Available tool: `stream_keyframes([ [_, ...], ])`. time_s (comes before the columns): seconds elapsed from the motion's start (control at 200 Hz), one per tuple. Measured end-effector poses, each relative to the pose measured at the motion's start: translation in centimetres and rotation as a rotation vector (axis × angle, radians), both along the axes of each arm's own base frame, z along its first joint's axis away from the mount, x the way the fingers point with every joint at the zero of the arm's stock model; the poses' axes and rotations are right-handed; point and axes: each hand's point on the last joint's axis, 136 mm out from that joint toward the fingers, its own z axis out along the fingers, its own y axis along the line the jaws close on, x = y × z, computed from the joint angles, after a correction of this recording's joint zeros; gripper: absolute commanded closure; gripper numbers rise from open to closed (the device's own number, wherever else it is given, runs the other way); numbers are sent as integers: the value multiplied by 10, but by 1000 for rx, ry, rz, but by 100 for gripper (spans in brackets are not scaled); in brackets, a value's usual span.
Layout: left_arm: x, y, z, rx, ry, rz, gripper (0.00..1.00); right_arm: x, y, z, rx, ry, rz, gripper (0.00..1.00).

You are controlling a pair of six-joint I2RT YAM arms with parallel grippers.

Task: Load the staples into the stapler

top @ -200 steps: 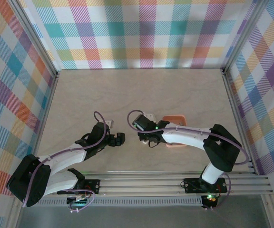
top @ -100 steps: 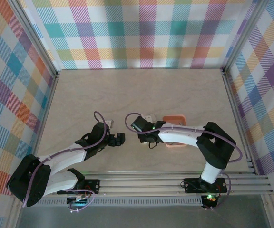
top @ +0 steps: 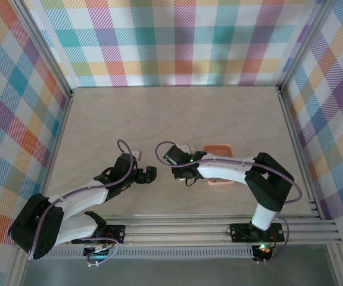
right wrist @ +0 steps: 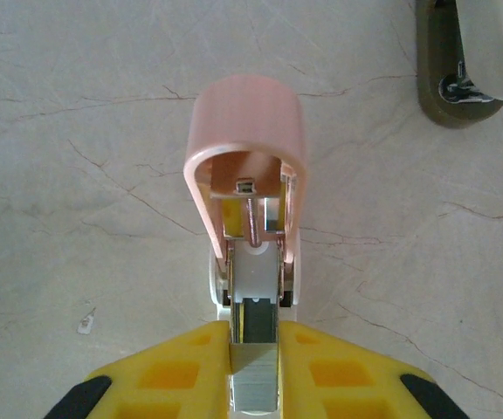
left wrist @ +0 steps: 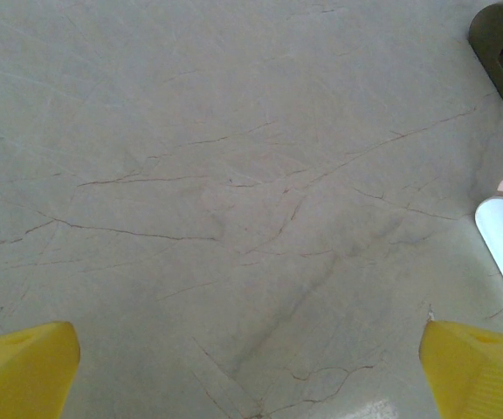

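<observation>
the table (top: 177,119) is a pale, marble-veined slab with thin dark cracks in its pattern. plaid walls (top: 177,42) in many colours close it in on three sides, and aluminium rails (top: 219,229) run along the near edge.

from above we see both arms reaching inward to the middle of the near half. the left gripper (top: 147,174) and the right gripper (top: 183,174) sit near each other, with a salmon-orange tray (top: 218,147) just behind the right arm. at this height we cannot tell what the pincers are doing.

the wrist cameras give us that. the right gripper (right wrist: 254,345) has its yellow fingers (right wrist: 190,362) pressed together on the staples (right wrist: 253,380), a grey strip pointing into the stapler (right wrist: 244,122). the stapler lies on the table straight ahead, its pink lid tipped up and its whitish inside bared. a dark olive rounded piece (right wrist: 439,83) lies off to the upper right.

the left gripper (left wrist: 250,367) has its yellow fingertips (left wrist: 24,362) spread wide apart over bare table, holding nothing. the same olive piece (left wrist: 500,48) shows in its far corner.
</observation>
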Motion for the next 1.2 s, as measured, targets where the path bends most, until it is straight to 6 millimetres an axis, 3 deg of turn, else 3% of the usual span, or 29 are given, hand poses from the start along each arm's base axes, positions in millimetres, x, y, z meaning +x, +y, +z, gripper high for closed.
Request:
stream_keyframes([
  [0.785,0,0,0,0,-2,-1,0,-1,-1,-6,-13,10,-1,82],
  [1.2,0,-1,1,-2,-3,-4,0,1,1,12,18,-14,-5,82],
])
